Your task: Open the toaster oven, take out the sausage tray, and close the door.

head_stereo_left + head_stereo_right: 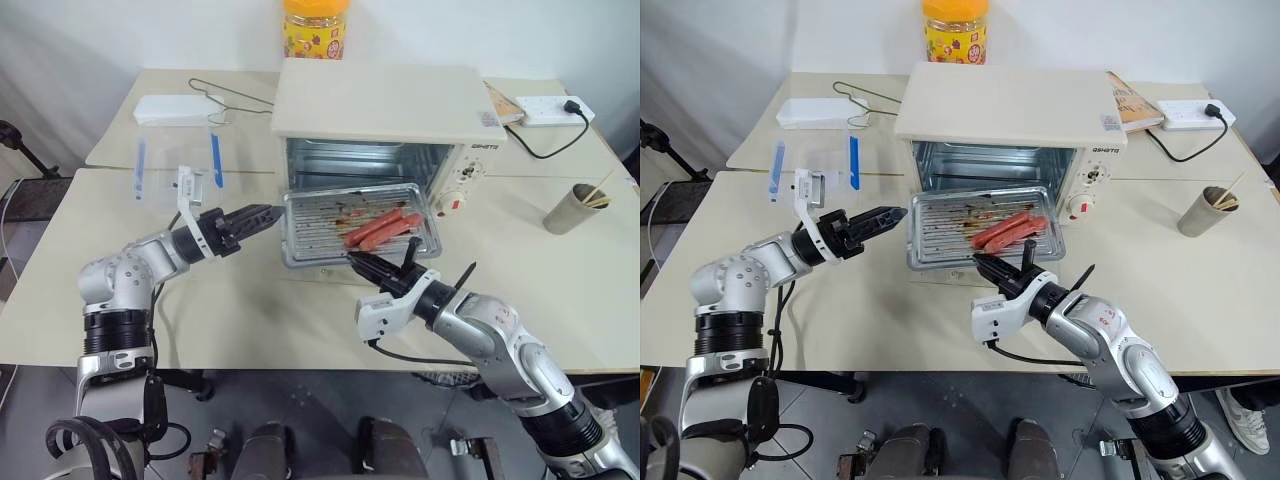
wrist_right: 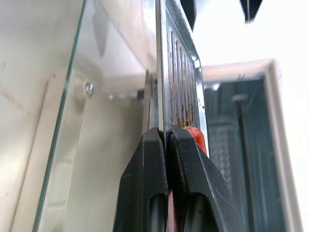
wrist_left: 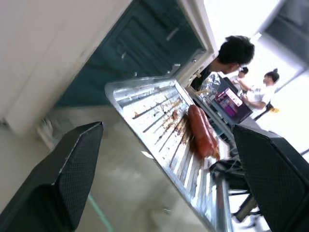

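The cream-white toaster oven (image 1: 375,100) stands at the back of the table with its door (image 2: 63,121) folded down flat in front. The shiny sausage tray (image 1: 315,225), with two red sausages (image 1: 380,228) on its rack, is drawn out of the opening and sits over the lowered door. My right gripper (image 1: 358,262) is shut on the tray's front rim, and the right wrist view shows the fingers pinching the metal edge (image 2: 165,133). My left gripper (image 1: 272,215) is open, level, just left of the tray's left edge, which lies between its fingers (image 3: 72,179) in the left wrist view.
A clear plastic box with blue clips (image 1: 175,160) and a wire hanger (image 1: 225,100) lie left of the oven. A yellow jar (image 1: 315,30) stands behind it. A power strip (image 1: 550,108) and a paper cup with sticks (image 1: 572,208) are at the right. People (image 3: 231,53) sit in the background.
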Available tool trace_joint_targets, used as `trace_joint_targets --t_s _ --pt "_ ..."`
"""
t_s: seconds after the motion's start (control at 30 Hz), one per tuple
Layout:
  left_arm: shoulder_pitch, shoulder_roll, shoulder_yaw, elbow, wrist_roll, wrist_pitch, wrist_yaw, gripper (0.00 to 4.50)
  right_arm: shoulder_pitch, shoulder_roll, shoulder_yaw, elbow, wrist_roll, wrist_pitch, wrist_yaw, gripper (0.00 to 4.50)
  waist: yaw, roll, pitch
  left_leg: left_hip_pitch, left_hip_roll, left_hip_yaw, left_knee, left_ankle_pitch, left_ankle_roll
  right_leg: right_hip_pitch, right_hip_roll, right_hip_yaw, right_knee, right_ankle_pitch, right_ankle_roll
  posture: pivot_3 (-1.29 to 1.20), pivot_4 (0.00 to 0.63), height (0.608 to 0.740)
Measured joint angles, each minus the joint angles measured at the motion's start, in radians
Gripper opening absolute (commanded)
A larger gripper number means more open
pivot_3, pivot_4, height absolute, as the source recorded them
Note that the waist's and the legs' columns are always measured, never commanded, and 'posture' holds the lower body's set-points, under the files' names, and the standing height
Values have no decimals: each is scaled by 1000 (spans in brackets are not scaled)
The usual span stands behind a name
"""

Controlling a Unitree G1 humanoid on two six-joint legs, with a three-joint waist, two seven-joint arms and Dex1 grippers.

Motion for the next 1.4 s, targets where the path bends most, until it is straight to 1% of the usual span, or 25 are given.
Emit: trace_joint_targets --t_s 0.07,0.17,0.27,0.37,0.53,0.67,0.7,0.9,1.07,1.17,1.23,1.27,1.4 --pt "-2 -34 19 -25 -44 91 62 4500 -24 -3 0 8 18 -29 1 45 -1 0 0 0 0 0 0 0 0 0 0 0 0 0 0 0 150 740" --pt "-26 -98 89 -24 -90 185 186 4500 -50 -3 0 25 41 -68 3 45 -1 0 0 0 0 0 0 0 0 0 0 0 0 0 0 0 150 740" --pt "-48 -153 169 -20 -128 247 301 3906 -66 -3 0 47 60 -90 10 0 -1 0 0 0 0 0 0 0 0 0 0 0 0 0 0 0 150 740" --pt "-50 -202 265 -11 -179 311 396 2983 -69 -6 0 58 79 -106 25 0 -2 0 0 0 0 0 0 0 0 0 0 0 0 0 0 0 150 740" --pt "-60 -245 370 0 -231 412 516 1488 -67 -7 0 61 101 -120 51 0 0 0 0 1 0 -1 0 0 0 1 0 0 0 0 0 0 150 740" --pt "-62 -270 424 17 -269 451 589 217 -67 -7 0 64 110 -126 63 0 0 0 0 1 0 0 0 0 0 1 0 0 0 0 0 0 150 740" --pt "-60 -277 432 17 -283 453 609 44 -67 -7 0 67 112 -127 66 0 0 0 0 1 0 -1 0 0 0 1 0 0 0 0 0 0 150 740" --pt "-27 -325 501 27 -411 467 740 44 -66 -18 -4 79 163 -135 98 0 0 -1 0 1 0 -1 0 0 0 1 0 1 0 0 0 0 150 740" --pt "22 -320 508 34 -543 454 834 0 -52 -18 -19 75 275 -114 140 1362 0 -1 0 2 0 -1 0 0 0 1 0 1 0 0 0 0 150 740" --pt "96 -279 503 55 -658 415 890 0 -11 -54 -55 69 360 -115 176 2328 0 -1 0 2 0 -1 -1 0 0 1 0 2 0 0 0 0 150 740" --pt "168 -240 496 55 -746 375 919 0 52 -85 -88 69 453 -105 216 2328 0 -1 0 2 0 -1 -1 0 0 1 0 2 0 0 0 0 150 740" --pt "216 -216 481 51 -814 342 934 0 92 -94 -111 67 526 -98 243 2328 0 -1 0 2 0 -1 -1 0 0 1 0 3 0 0 0 0 150 740" --pt "339 -164 410 4 -996 236 973 0 172 -113 -175 38 724 -81 308 2328 4 -1 0 3 0 -1 0 0 0 3 0 3 0 0 0 0 150 740"
